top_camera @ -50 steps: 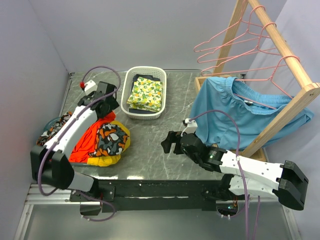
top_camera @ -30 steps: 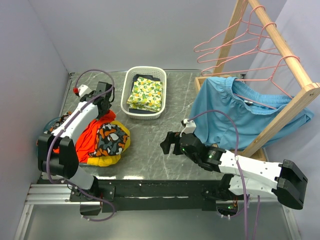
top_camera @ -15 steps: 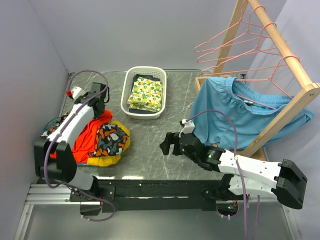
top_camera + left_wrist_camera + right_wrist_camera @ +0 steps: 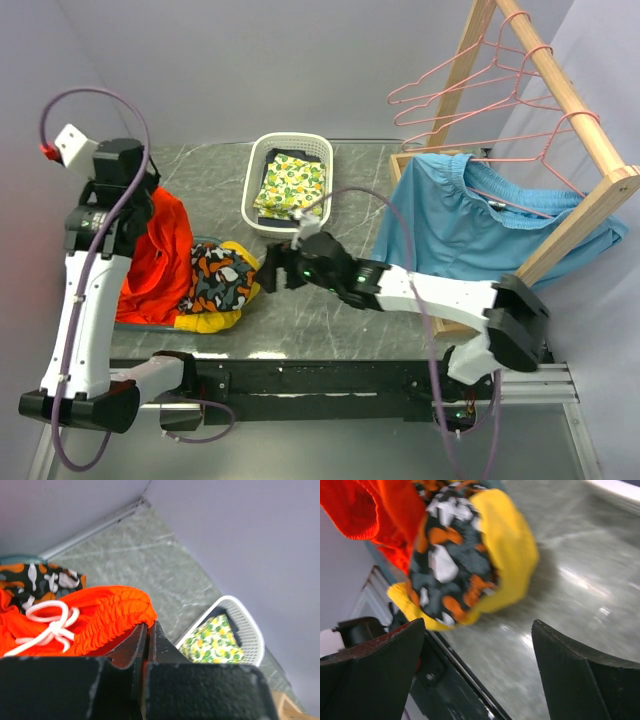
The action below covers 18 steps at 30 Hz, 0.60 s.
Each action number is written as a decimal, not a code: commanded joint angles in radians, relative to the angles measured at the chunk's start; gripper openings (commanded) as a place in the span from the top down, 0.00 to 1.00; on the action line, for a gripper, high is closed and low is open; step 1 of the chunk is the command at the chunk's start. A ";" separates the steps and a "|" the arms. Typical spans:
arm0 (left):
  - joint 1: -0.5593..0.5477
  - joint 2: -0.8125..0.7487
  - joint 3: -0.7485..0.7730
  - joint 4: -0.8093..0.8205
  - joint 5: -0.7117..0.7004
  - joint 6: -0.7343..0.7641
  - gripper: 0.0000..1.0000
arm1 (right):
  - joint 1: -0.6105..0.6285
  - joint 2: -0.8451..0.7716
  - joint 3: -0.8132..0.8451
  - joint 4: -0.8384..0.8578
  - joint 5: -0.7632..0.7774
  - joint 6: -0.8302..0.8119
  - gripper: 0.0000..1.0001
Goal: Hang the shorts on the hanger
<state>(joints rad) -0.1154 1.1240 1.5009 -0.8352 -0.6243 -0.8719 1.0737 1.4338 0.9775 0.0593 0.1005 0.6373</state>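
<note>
Now my left hand (image 4: 147, 626) pinches the red shorts (image 4: 107, 614) by the waistband above the bench (image 4: 340, 305), right hand (image 4: 477, 645) wide and empty; next I must carry them to a hanger (image 4: 450, 88).

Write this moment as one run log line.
left gripper: shut on shorts waistband, held high | right gripper: open, facing patterned cloth | task: shorts not hung yet

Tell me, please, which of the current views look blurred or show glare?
Right wrist view: smeared throughout, with the orange-black-white patterned cloth with yellow edging soft and bright glare patches on the grey marble tabletop. Left wrist view: sharp, the bright red-orange fabric shorts evenly lit. Top external view: sharp, with a pale reflection along the tabletop's near edge.
</note>
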 commanded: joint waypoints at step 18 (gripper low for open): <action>0.005 0.082 0.697 0.016 0.210 0.217 0.99 | 0.040 0.430 0.487 -0.036 -0.179 -0.025 0.21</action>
<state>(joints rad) -0.1116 1.2091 2.1216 -0.9375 -0.5011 -0.6914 1.1038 1.8412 1.3857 0.0055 -0.0387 0.6304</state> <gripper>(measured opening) 0.026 0.795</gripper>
